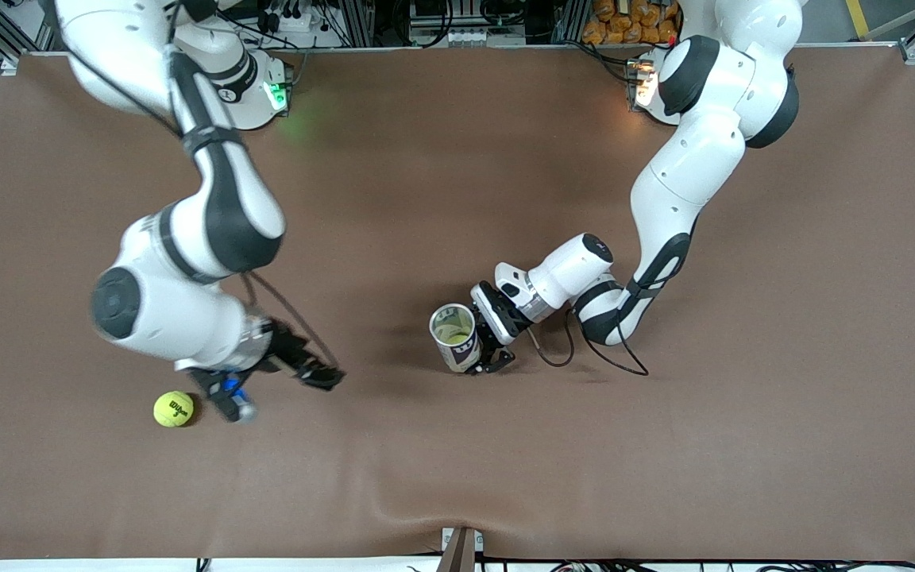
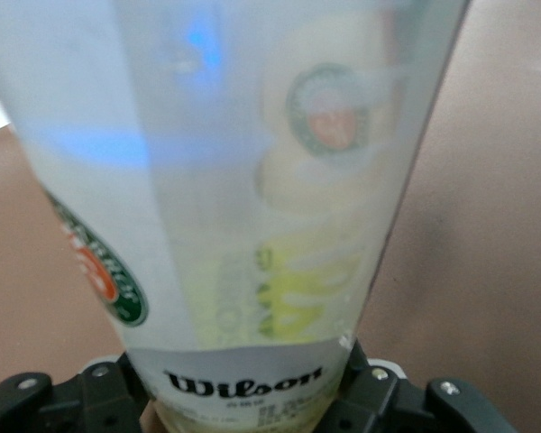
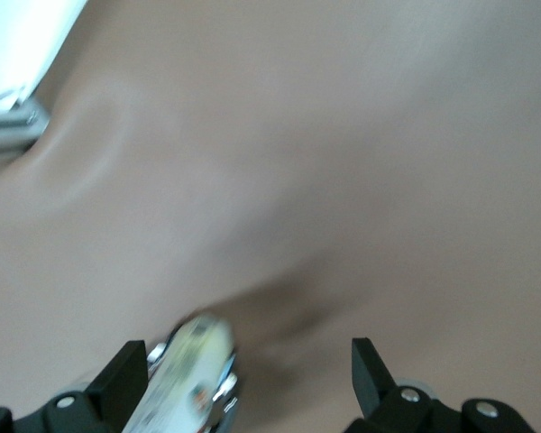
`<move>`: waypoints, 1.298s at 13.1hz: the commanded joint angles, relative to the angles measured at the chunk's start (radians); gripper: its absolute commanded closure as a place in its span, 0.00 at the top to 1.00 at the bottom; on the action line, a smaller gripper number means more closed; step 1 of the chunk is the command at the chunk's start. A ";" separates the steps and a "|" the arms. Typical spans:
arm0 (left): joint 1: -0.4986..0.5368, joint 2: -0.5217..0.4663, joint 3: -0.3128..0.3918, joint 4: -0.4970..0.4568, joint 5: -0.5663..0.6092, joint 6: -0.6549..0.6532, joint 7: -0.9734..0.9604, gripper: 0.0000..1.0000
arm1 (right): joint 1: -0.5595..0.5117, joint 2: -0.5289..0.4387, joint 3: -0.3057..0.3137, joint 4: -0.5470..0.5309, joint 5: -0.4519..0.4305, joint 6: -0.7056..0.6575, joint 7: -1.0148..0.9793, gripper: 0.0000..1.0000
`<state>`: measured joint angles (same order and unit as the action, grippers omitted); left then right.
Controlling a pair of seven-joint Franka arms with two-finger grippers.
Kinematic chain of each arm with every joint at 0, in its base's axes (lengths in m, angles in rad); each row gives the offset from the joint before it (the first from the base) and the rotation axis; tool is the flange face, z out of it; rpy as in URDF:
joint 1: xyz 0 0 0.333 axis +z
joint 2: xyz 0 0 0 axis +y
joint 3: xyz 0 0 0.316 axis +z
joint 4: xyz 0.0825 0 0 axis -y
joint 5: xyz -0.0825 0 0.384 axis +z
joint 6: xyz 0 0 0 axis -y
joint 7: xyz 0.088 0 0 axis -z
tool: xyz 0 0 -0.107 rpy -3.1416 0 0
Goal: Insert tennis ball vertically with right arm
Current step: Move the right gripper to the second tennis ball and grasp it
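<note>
Tennis ball (image 1: pixel 173 409) on worktop (image 1: pixel 457 199) at right arm's end, toward camera-side edge | right gripper (image 1: pixel 279 389) open just beside it | left gripper (image 1: pixel 480 338) clamps upright can (image 1: pixel 455 338), mouth up

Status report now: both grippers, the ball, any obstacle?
Left gripper shut on upright Wilson ball can. Right gripper open, empty, beside tennis ball on the table. Nothing between ball and can.

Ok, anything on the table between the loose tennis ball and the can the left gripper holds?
No. In the front view only bare brown mat lies between the tennis ball and the can; the open right gripper hangs over that stretch beside the ball.
</note>
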<state>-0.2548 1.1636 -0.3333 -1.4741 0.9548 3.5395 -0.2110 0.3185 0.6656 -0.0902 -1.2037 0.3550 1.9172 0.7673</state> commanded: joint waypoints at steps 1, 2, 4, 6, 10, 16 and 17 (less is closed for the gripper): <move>0.002 0.007 0.002 0.008 0.028 0.013 -0.013 0.79 | -0.106 0.035 0.020 -0.007 -0.094 0.055 -0.188 1.00; 0.002 0.007 0.002 0.008 0.028 0.013 -0.013 0.79 | -0.134 0.055 0.020 -0.008 -0.132 0.095 -0.235 1.00; 0.002 0.005 0.000 0.008 0.028 0.013 -0.013 0.79 | -0.183 0.110 0.020 -0.008 -0.236 0.207 -0.279 1.00; 0.002 0.005 0.000 0.006 0.028 0.013 -0.013 0.79 | -0.222 0.169 0.020 -0.007 -0.328 0.317 -0.339 1.00; 0.005 0.005 0.002 0.005 0.030 0.013 -0.011 0.79 | -0.259 0.238 0.020 -0.008 -0.468 0.436 -0.381 1.00; 0.003 0.005 0.000 0.006 0.030 0.013 -0.013 0.78 | -0.306 0.221 0.020 -0.123 -0.530 0.427 -0.410 1.00; 0.002 0.005 0.000 0.006 0.030 0.013 -0.013 0.77 | -0.306 0.220 0.020 -0.137 -0.530 0.427 -0.410 1.00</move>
<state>-0.2548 1.1636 -0.3333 -1.4739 0.9549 3.5395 -0.2110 0.0203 0.9077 -0.0893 -1.2931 -0.1449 2.3393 0.3619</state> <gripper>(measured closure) 0.220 0.000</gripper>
